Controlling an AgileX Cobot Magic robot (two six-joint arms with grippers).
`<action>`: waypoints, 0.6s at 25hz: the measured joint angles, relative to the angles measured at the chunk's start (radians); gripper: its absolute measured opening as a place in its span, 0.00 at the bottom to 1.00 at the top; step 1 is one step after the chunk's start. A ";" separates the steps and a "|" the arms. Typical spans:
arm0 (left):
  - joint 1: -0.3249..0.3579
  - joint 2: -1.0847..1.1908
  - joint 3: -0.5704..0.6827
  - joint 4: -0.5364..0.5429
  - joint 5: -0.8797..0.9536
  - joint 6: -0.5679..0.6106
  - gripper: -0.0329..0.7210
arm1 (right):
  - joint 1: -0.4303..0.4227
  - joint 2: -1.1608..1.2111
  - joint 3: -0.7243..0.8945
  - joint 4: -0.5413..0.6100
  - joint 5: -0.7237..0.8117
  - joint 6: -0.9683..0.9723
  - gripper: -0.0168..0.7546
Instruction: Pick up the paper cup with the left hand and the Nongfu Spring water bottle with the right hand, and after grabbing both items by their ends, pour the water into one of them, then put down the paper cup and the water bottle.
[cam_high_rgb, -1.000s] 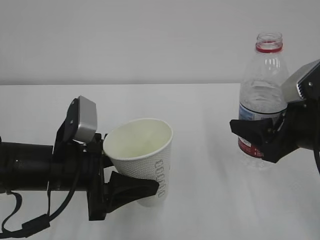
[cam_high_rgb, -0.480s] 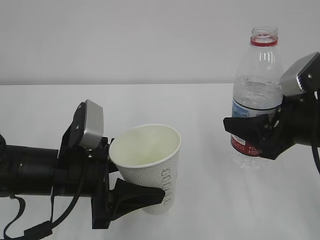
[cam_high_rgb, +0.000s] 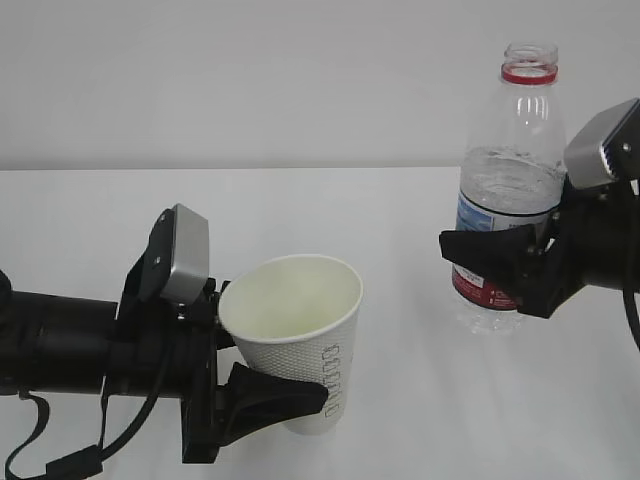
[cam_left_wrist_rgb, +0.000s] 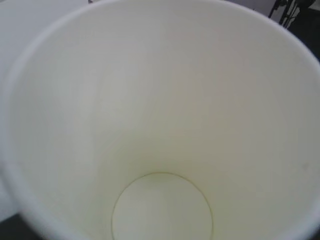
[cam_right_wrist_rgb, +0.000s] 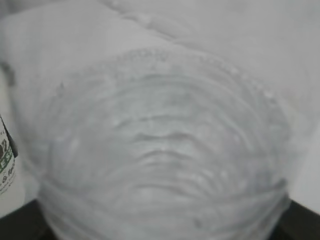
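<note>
Now the left hand (cam_high_rgb: 262, 388) has its fingers clamped on the cup (cam_high_rgb: 297, 335), lifted and empty; the right hand (cam_high_rgb: 505, 262) clamps the uncapped bottle (cam_high_rgb: 508, 190) upright, well apart. Tipped from there, the water could miss and wet the table (cam_high_rgb: 420, 400).

Paper cup (cam_high_rgb: 300, 345): white paper with a matt, finely dotted outer wall bearing green print; the left wrist view shows its inside (cam_left_wrist_rgb: 160, 125) as smooth, matt cream. Nongfu Spring water bottle (cam_high_rgb: 510, 170): clear, glossy ribbed plastic with a red neck ring and a dark red and white label. Both end effectors, left (cam_high_rgb: 255, 385) and right (cam_high_rgb: 495, 265), have matt black fingers and a satin silver-grey plate; the desk (cam_high_rgb: 420, 400) is smooth, matt white.
</note>
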 joint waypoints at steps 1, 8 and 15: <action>0.000 0.000 0.000 0.000 -0.005 0.000 0.75 | 0.000 0.000 -0.001 -0.003 -0.002 0.002 0.70; -0.003 0.000 0.000 -0.005 -0.073 0.000 0.75 | 0.000 -0.010 -0.002 -0.104 -0.029 0.002 0.70; -0.003 0.000 0.000 0.018 -0.103 0.000 0.75 | 0.000 -0.010 -0.002 -0.119 -0.039 0.002 0.70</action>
